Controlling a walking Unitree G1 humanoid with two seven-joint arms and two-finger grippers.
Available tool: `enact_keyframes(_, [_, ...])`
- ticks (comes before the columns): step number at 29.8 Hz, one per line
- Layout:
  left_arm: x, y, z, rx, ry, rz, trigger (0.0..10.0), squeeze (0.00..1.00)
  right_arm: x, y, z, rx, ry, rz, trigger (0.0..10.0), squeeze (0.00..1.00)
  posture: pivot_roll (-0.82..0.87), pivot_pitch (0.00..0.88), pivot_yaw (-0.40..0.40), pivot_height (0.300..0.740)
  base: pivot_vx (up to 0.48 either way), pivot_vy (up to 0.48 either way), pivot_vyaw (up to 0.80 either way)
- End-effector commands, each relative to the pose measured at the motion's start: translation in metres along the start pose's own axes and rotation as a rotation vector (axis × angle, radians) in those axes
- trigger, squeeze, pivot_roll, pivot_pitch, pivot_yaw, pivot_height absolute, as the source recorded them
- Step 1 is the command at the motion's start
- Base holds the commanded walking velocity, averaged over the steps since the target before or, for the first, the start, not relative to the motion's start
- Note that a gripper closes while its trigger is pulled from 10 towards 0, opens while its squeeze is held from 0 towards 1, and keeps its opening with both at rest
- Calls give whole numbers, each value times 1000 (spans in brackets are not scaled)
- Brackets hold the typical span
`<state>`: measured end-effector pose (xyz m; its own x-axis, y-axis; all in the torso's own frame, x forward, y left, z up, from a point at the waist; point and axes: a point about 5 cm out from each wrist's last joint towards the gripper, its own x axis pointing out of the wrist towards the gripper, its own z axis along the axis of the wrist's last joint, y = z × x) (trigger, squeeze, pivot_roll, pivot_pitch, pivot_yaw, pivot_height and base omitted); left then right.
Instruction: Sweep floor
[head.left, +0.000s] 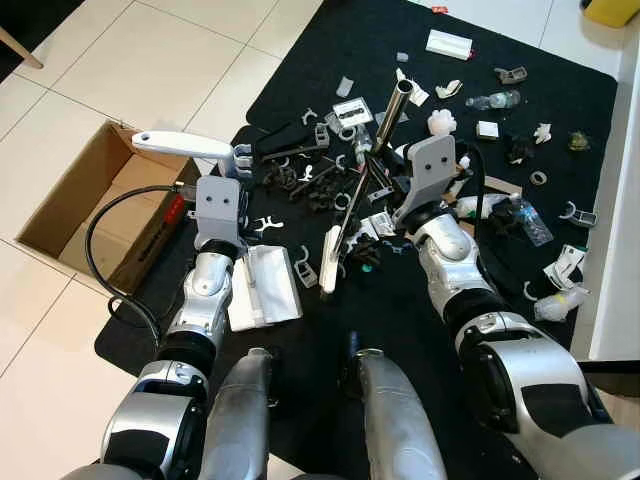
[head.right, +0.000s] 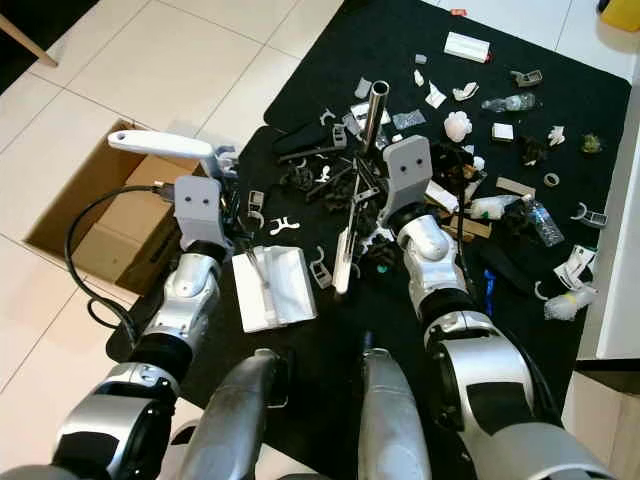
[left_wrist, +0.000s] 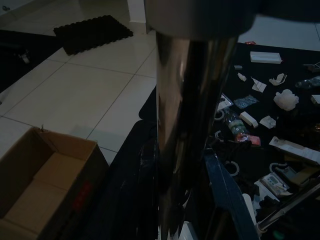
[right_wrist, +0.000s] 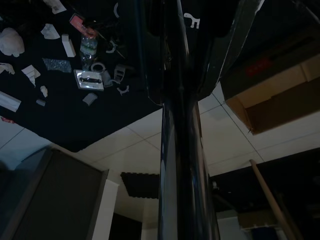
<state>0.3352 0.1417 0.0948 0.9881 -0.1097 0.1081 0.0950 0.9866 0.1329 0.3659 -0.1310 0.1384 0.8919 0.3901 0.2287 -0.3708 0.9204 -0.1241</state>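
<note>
The right gripper (head.left: 385, 200) holds the metal broom handle (head.left: 372, 150), the left gripper (head.left: 222, 175) holds the white dustpan handle (head.left: 180, 145) over the black mat (head.left: 330, 60)

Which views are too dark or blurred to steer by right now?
Left and right eye views: bright, sharp, debris on the black mat readable. Left wrist view: dim, a blurred metal pole up close. Right wrist view: darker still, pole centred, litter faint behind.

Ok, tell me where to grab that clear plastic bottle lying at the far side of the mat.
Probably the bottle is best gripped across its mid-body from above: it lies flat on the black mat, long axis across the view, with bare mat on both long sides for the fingers.
</note>
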Motion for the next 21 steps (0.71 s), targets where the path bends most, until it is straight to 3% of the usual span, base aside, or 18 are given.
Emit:
enact_keyframes(1, [-2,1,-3,10,4,1,10000,0,3,-1,5,1,-24,-4,10000,0,97,226,-16,740,0,0,0])
enact_keyframes(14, [-7,3,-3,10,-3,9,10000,0,21,25,21,-57,-91,86,10000,0,121,257,-18,740,0,0,0])
enact_keyframes(21, [-12,4,-5,12,-4,12,10000,0,19,42,14,-112,-56,241,10000,0,143,295,-19,740,0,0,0])
